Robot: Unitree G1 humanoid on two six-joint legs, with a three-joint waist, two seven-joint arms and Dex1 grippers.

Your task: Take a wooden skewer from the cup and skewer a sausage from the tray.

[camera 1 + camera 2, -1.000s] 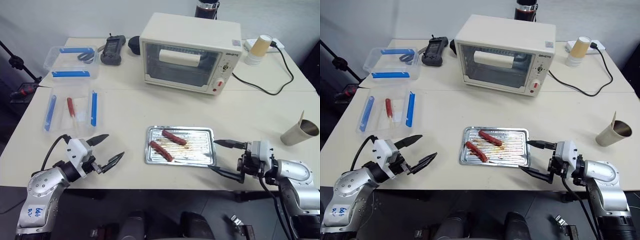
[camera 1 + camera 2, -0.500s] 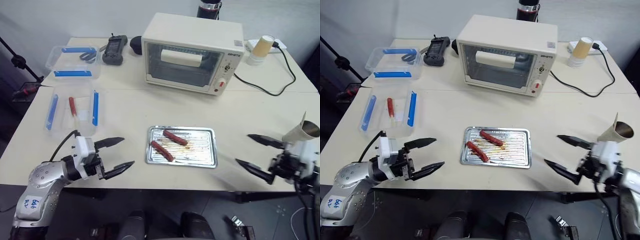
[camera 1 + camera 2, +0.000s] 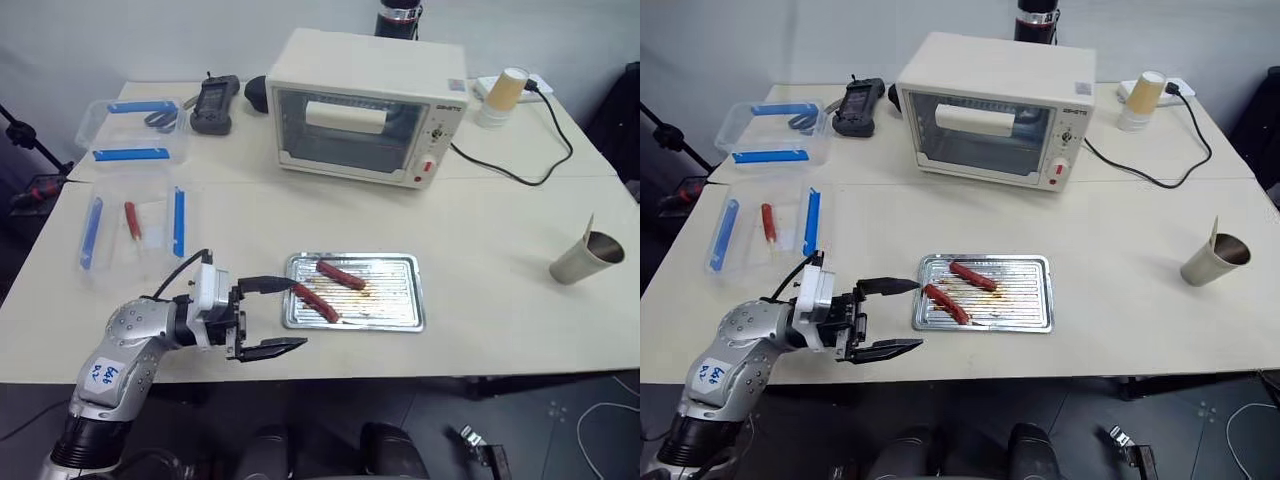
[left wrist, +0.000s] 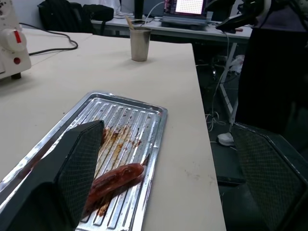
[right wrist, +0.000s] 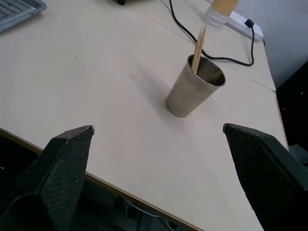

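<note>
The shiny ridged tray (image 3: 408,296) lies near the table's front edge with two reddish-brown sausages on it, one (image 3: 343,275) toward the back and one (image 3: 318,303) by the left end. My left gripper (image 3: 298,313) is open and points at the tray's left end, one finger over the rim and the other off the table's front edge. From the left wrist, the near sausage (image 4: 115,178) lies just past the fingers. The grey-beige cup (image 3: 580,260) stands far right with a wooden skewer (image 3: 591,226) leaning in it. My right gripper (image 5: 158,128) is open, facing the cup (image 5: 192,89) from a short distance.
A white toaster oven (image 3: 360,105) stands at the back centre, its cable (image 3: 510,170) trailing right to a power strip beside a tan-and-white cup (image 3: 500,95). Clear boxes with blue clips (image 3: 135,228) sit at left, one holding a thin red piece (image 3: 131,218). A black handset (image 3: 210,100) lies behind.
My right arm swung out to the right, away from the tray and out of the head views. My left gripper moved right to the tray's left end. The camera shifted slightly.
</note>
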